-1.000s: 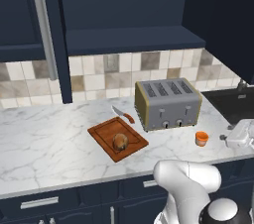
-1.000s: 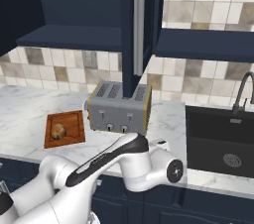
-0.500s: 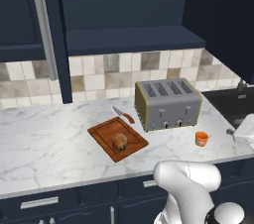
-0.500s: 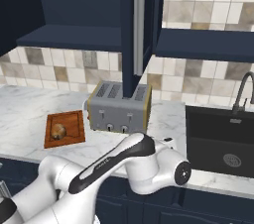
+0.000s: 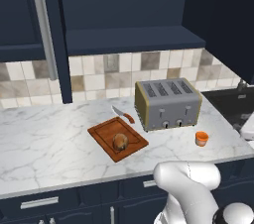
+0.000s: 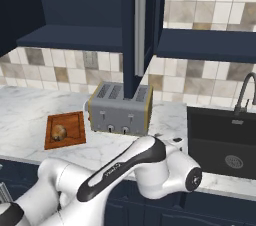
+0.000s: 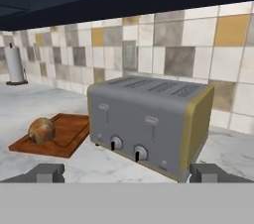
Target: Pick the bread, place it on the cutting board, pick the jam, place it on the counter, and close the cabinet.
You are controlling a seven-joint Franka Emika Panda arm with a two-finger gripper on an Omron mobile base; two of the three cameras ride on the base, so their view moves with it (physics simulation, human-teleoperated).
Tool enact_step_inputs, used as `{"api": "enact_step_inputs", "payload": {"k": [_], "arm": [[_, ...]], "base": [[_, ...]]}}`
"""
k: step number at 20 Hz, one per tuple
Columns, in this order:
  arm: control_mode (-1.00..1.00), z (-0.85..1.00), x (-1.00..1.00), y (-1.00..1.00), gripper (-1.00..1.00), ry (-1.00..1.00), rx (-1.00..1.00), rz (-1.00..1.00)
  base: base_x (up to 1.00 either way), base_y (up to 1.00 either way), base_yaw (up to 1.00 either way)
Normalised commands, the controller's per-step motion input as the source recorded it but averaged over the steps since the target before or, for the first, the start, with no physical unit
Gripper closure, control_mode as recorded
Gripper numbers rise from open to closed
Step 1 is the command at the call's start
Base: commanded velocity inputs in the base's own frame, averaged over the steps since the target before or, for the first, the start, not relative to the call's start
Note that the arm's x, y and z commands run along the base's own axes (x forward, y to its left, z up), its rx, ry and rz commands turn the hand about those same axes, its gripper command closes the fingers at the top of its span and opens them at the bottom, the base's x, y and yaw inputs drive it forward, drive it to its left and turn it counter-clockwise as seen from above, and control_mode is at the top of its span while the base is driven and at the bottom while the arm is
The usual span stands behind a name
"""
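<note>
1. Bread roll (image 5: 119, 141) is lying on the cutting board (image 5: 104, 133), left of the toaster (image 5: 167, 103).
2. Jam pot (image 5: 201, 139) is standing upright on the marble worktop (image 5: 44, 148), in front of the toaster's right end and apart from it.
3. Knife (image 5: 123, 114) is resting between board and toaster.
4. Cabinet door (image 5: 34, 15) is standing open above the worktop.
5. Pincer (image 7: 127, 172) is facing the toaster front low over the worktop, fingers (image 7: 47, 172) spread wide apart, gripping nothing.
</note>
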Motion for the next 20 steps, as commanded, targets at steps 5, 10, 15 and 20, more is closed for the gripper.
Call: {"api": "enact_step_inputs", "payload": {"k": [5,10,15,20], "arm": [[-1.00,0.22,0.00,-0.19,-1.00,-0.06,0.04,0.00],[-1.00,0.36,0.00,-0.22,-1.00,-0.02,0.09,0.00],[-1.00,0.31,0.00,-0.18,-1.00,-0.01,0.08,0.00],[-1.00,0.31,0.00,-0.13,-1.00,0.00,0.07,0.00]], "base": [[0.00,0.00,0.00],[0.00,0.00,0.00],[0.00,0.00,0.00],[0.00,0.00,0.00]]}}
